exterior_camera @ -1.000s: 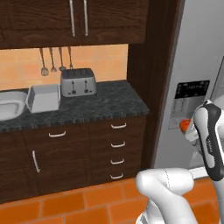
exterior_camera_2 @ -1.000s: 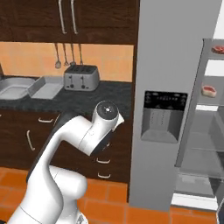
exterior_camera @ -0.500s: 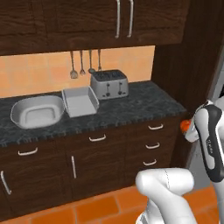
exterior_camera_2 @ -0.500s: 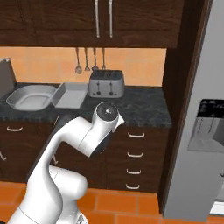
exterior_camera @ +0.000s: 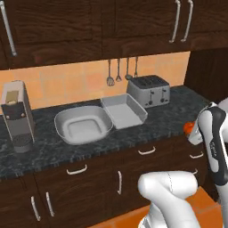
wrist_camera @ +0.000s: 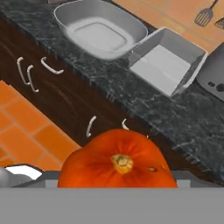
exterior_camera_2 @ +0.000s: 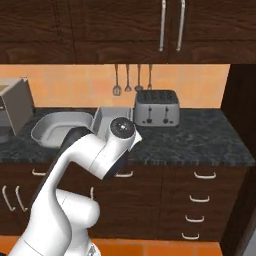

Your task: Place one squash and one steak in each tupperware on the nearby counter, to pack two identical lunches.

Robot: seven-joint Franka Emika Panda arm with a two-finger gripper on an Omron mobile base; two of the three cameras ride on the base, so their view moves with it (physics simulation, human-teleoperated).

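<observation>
Fingers (wrist_camera: pixel 117 186) grip the squash (wrist_camera: pixel 117 159), held wide around it. Ahead of the fingers, both tupperware (wrist_camera: pixel 101 29) sit empty on the bench (wrist_camera: pixel 144 103). Advance over the rectangular one (wrist_camera: pixel 168 61), lower inside its walls, then release.

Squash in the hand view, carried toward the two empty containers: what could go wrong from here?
1. The squash is round and lumpy, so it might slip from the pincer before reaching the counter and drop to the orange floor.
2. The wide container and the rectangular container stand edge to edge, so a low approach could catch a rim.
3. Released from height, it might roll or bounce out.
</observation>
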